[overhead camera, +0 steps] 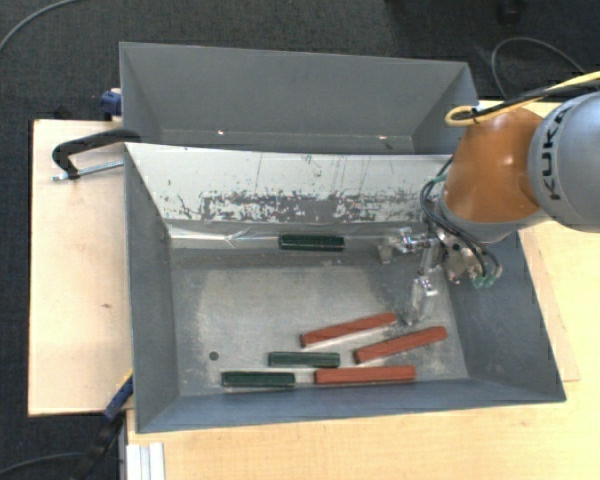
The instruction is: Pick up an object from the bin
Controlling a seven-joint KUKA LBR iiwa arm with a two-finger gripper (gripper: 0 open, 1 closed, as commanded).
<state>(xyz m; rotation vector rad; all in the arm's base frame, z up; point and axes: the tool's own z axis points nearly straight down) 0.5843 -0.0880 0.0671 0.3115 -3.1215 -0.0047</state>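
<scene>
claw (417,308) — above end of topmost red bar (348,330) | bin (145,298) (right side)

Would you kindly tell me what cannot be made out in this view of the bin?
Camera view:
- Uppermost red stick's right end: hidden by the gripper; contact unclear.
- Dark speck on the bin floor: too small to identify.
- Bin's back right corner: hidden by the arm.

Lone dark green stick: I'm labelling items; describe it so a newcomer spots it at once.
In the grey metal bin, find the scratched far wall. At its foot lies the dark green stick. Two more green sticks and three red ones cluster at the front; this lies alone.
</scene>
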